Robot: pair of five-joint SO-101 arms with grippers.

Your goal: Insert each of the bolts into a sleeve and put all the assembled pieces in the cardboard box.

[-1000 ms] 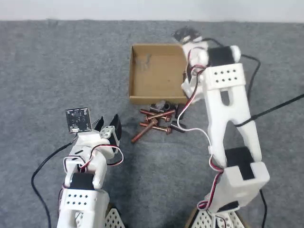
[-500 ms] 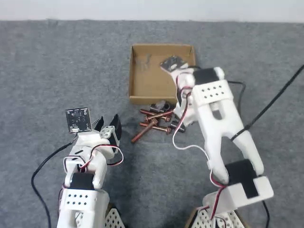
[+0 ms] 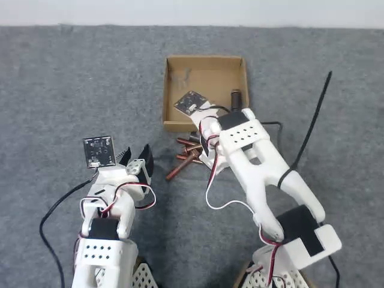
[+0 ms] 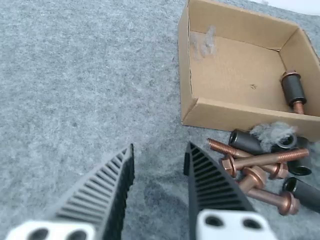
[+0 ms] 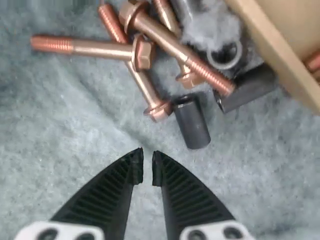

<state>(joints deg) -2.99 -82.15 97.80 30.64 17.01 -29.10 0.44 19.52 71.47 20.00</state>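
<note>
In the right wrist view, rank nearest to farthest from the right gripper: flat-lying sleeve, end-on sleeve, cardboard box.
1. Flat-lying sleeve, just ahead of the right gripper.
2. End-on sleeve, deeper among the bolts.
3. Cardboard box, beyond the bolts.

Right arm point(image 3: 252, 150) has swung back and left off the box's point(image 3: 165, 90) right edge. Its gripper point(image 5: 147, 161) is now low over the carpet, just short of the bolt pile point(image 3: 187, 155), jaws nearly closed and empty. Bolt-in-sleeve piece point(image 3: 235, 97) is now uncovered inside the box, by the right wall.

Left end effector point(image 4: 160, 149) fingers spread, right end effector point(image 5: 147, 159) fingers nearly together, right arm stretched forward
</note>
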